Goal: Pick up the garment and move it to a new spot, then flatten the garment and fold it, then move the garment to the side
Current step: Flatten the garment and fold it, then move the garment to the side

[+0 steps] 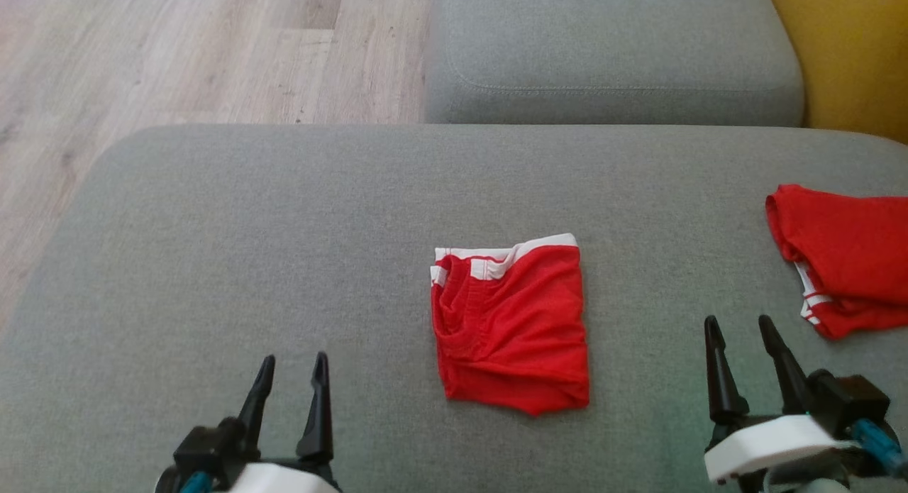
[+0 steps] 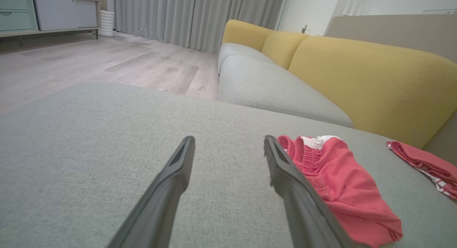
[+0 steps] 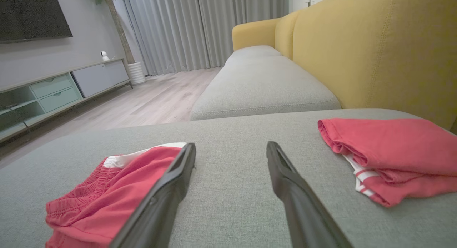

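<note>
A folded red garment (image 1: 511, 323) with a white side stripe lies in the middle of a grey woven sofa cushion (image 1: 213, 266), between the robot's two grippers and touching neither. A second red garment (image 1: 844, 259), trimmed with white stripes, lies folded at the cushion's right edge, below the yellow backrest (image 1: 851, 53). Pale wood floor (image 1: 177, 53) lies beyond. The left gripper (image 1: 295, 358) and right gripper (image 1: 738, 321) hover low, their dark tapered fingers spread wide, holding nothing.
</note>
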